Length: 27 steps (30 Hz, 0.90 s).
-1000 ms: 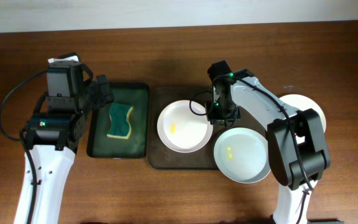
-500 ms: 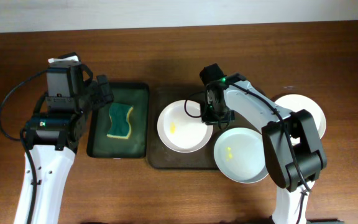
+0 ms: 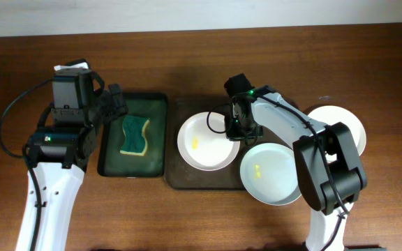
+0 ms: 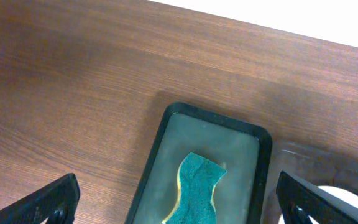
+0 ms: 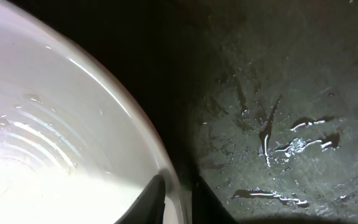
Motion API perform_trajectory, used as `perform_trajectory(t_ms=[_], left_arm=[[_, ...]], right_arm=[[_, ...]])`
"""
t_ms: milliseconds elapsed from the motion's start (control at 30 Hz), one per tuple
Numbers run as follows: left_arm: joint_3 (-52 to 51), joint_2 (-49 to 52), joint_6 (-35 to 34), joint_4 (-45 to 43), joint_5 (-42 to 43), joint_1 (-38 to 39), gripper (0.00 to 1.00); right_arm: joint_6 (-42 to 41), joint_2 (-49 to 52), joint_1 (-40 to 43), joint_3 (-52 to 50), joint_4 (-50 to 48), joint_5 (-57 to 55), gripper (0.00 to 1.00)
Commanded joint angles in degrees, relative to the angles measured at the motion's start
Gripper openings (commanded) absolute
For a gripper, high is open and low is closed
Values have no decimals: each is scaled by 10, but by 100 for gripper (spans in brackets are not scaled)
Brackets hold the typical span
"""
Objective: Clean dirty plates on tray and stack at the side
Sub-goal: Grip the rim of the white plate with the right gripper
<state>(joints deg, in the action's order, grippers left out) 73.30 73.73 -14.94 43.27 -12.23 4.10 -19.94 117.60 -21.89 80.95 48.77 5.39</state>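
1. Far left, one left gripper [image 3: 115,103] hangs over the wooden table [image 3: 40,56] with its jaws spread wide and nothing between them. It sits exactly where it was a second ago.
2. Next comes one narrow black tray [image 3: 153,118], rectangular with rounded corners and a greenish bottom. In it lies one sponge [image 3: 135,136], wavy in outline, teal on top with a yellow layer under it. Neither has shifted.
3. Beside it sits one large dark brown tray [image 3: 183,108] with a raised rim and rounded corners. The right wrist view shows its floor wet, streaked with drops.
4. Plates now, three in all, each round, white, shallow and glossy. The first plate [image 3: 204,146] lies on the left half of the brown tray, with a small yellow smudge near its middle.
5. The right gripper [image 3: 234,127] is at that plate's right rim. In the right wrist view its fingers [image 5: 151,202] are pinched together with the rim clamped between them. A second ago this gripper stood in almost the same spot, and its jaws have narrowed since.
6. The second plate [image 3: 271,174] rests at the tray's lower right corner and hangs out over the rim. It also has a yellow smudge, and it has not moved.
7. The third plate [image 3: 342,118] lies on the table right of the tray, partly hidden behind the right arm. More of it shows now than a second ago.
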Motion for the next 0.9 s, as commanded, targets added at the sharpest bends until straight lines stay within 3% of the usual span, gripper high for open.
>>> perform_trajectory(t_ms=[0, 167, 267, 533, 733, 867], left_arm=[[1, 2, 5, -1, 4, 1, 99], [1, 2, 5, -1, 4, 1, 99], [1, 2, 5, -1, 4, 1, 100], [1, 2, 5, -1, 4, 1, 99], [1, 2, 5, -1, 4, 1, 100], [1, 2, 5, -1, 4, 1, 100]], right_arm=[[-3, 7, 16, 1, 3, -7, 4], [-3, 7, 25, 1, 2, -7, 4], [-2, 7, 25, 8, 16, -7, 14], [32, 7, 26, 34, 43, 10, 20], [31, 7, 36, 34, 46, 17, 9], [31, 7, 36, 28, 44, 22, 13]])
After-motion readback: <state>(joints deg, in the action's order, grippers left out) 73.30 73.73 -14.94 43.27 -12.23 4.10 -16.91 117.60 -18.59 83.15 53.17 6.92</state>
